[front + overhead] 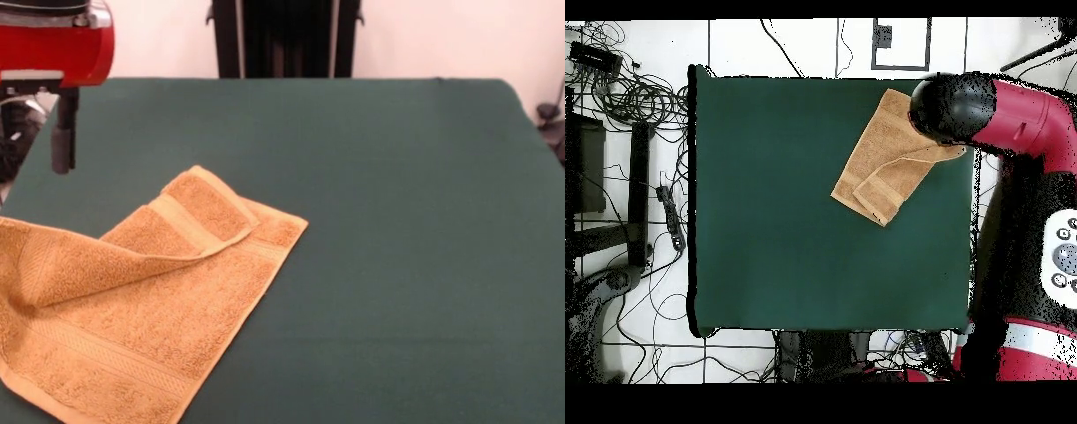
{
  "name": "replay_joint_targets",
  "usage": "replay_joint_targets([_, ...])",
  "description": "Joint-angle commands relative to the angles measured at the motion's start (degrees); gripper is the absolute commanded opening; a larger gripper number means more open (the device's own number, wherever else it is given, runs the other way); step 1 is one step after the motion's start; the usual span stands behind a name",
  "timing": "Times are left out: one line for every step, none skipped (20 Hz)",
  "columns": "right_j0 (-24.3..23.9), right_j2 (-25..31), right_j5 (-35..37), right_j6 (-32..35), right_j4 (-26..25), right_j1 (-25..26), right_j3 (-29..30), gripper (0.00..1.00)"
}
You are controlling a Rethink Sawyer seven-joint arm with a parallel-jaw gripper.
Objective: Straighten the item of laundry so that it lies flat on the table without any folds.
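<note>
The table [397,221] is filling the frame. The towel [132,309] is lying at lower left, one corner folded back over itself. The gripper [62,132] is hanging at upper left, apart from it; whether it is clenched or released, I cannot tell.

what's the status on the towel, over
Gripper up off the table, apart from towel, jaws unclear. Towel still folded, one flap doubled over. Nothing in the way.

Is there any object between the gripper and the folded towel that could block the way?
No, nothing visible. The gripper hangs above the towel's left end, with only open air between them. The towel's corner is folded over.
</note>
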Motion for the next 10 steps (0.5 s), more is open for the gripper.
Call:
replay_joint_targets([4.3, -2.5, -4.3, 23.9, 1.9, 0.2, 11.9, 1.00])
replay_joint_targets([4.6, -2.9, -4.5, 24.5, 2.0, 0.2, 11.8, 1.00])
replay_joint_targets([4.8, -3.1, -4.6, 24.9, 2.1, 0.3, 11.9, 1.00])
replay_joint_targets([4.9, -3.3, -4.8, 25.4, 2.4, 0.3, 12.2, 1.00])
replay_joint_targets([4.8, -3.1, -5.1, 25.1, 2.5, 0.3, 12.4, 1.00])
replay_joint_targets([4.6, -2.9, -5.6, 24.8, 2.5, 0.4, 12.6, 1.00])
replay_joint_targets([4.5, -2.8, -6.0, 24.6, 2.7, 0.5, 12.8, 1.00])
replay_joint_targets([4.4, -2.7, -6.3, 24.6, 2.8, 0.5, 13.0, 1.00])
replay_joint_targets([4.2, -2.6, -6.7, 24.5, 2.9, 0.6, 13.3, 1.00])
replay_joint_targets([4.0, -2.3, -7.2, 24.3, 2.9, 0.5, 13.7, 1.00])
